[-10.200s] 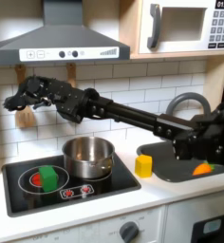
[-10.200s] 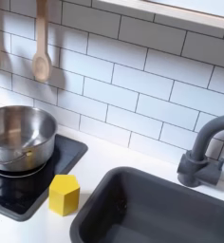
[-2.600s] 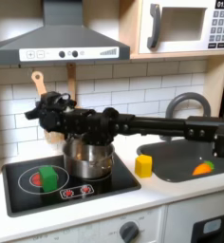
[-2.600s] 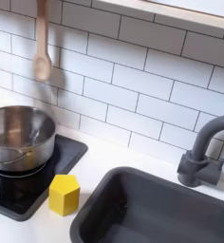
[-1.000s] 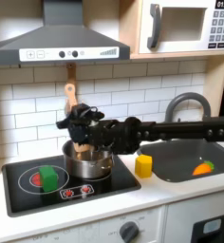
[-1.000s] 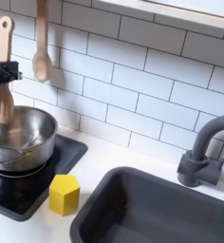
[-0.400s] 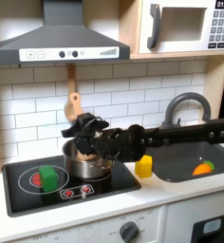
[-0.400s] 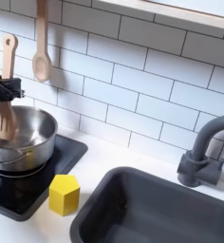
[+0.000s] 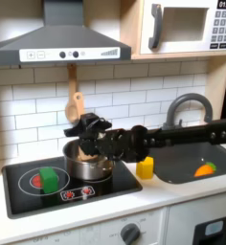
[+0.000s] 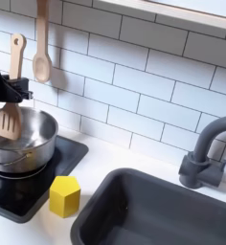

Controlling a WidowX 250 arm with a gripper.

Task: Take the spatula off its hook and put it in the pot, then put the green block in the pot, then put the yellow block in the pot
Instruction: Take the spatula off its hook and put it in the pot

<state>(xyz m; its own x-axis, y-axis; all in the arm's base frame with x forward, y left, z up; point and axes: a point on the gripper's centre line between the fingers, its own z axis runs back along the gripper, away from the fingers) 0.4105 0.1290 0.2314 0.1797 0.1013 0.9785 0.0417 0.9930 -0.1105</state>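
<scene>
My gripper (image 10: 8,88) is shut on the handle of the light wooden spatula (image 10: 10,122), which hangs upright with its slotted head just inside the rim of the steel pot (image 10: 31,144). In the first exterior view the gripper (image 9: 84,135) sits over the pot (image 9: 90,165) on the stove's right burner. The green block (image 9: 50,178) rests on the left burner. The yellow block (image 9: 145,167) stands on the counter between stove and sink, and in the second exterior view the yellow block (image 10: 65,195) is just right of the pot.
A wooden spoon (image 10: 41,55) hangs on the tiled wall behind the pot. The dark sink (image 10: 153,212) with its grey faucet (image 10: 202,153) lies to the second exterior view's right, and an orange piece (image 9: 203,169) sits in the sink. A range hood (image 9: 57,38) overhangs the stove.
The spatula has come off the wall hooks in my gripper, moved right over the pot, and its head has dropped to the pot's rim. The blocks have not moved.
</scene>
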